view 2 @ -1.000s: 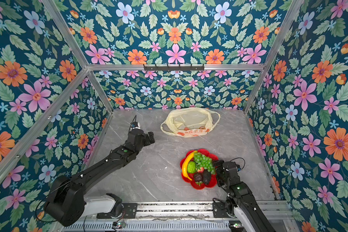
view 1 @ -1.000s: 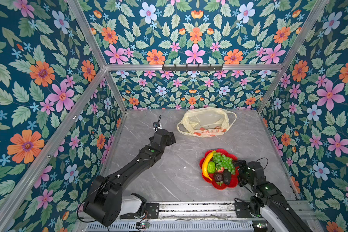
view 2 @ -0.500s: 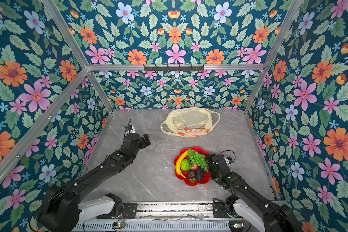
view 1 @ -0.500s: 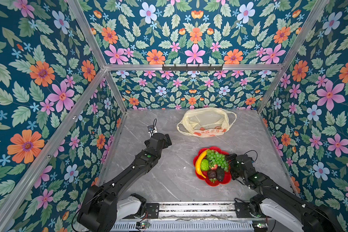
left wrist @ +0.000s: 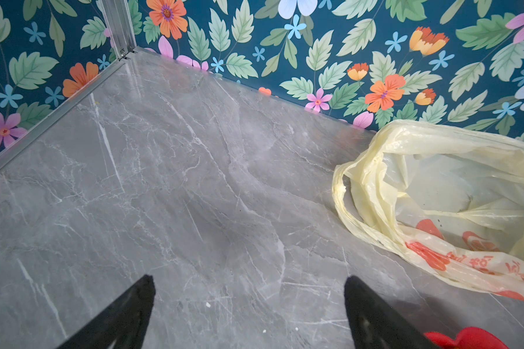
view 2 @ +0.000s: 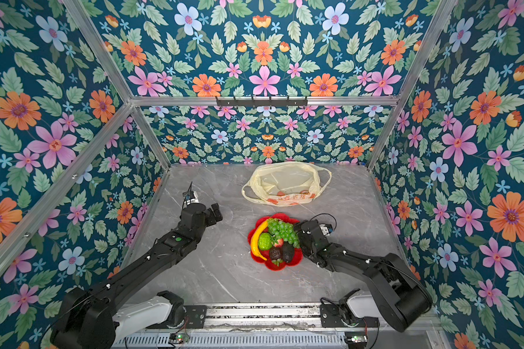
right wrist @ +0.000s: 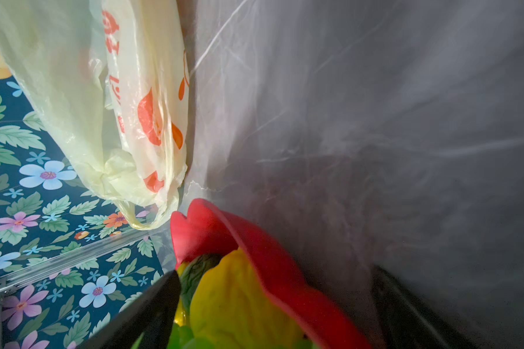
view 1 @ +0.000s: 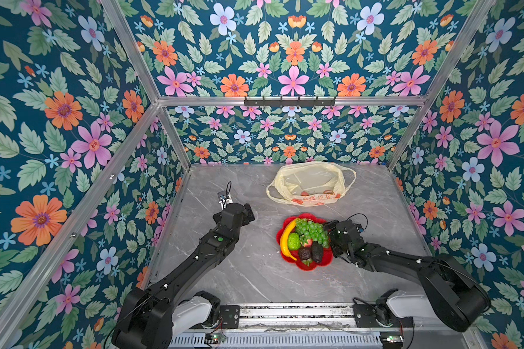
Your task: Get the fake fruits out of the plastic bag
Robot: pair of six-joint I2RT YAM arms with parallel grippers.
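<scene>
- Fruits: six fake fruits (view 1: 303, 240) show on one red plate (view 1: 308, 266), lower centre in both top views. They are one banana (view 1: 285, 239), one grape bunch (view 1: 312, 231), one lime-green ball (view 1: 293, 241), one small red piece (view 1: 306, 242) and two dark brown pieces (view 1: 317, 252).
- One plastic bag (view 1: 310, 182) lies slack on the surface (view 1: 254, 281) at upper centre, well apart from both jaws.
- Left jaws: spread wide, empty, over bare surface left of the plate.
- Right jaws: spread wide, straddling the plate's right rim, clamped on nothing.
</scene>
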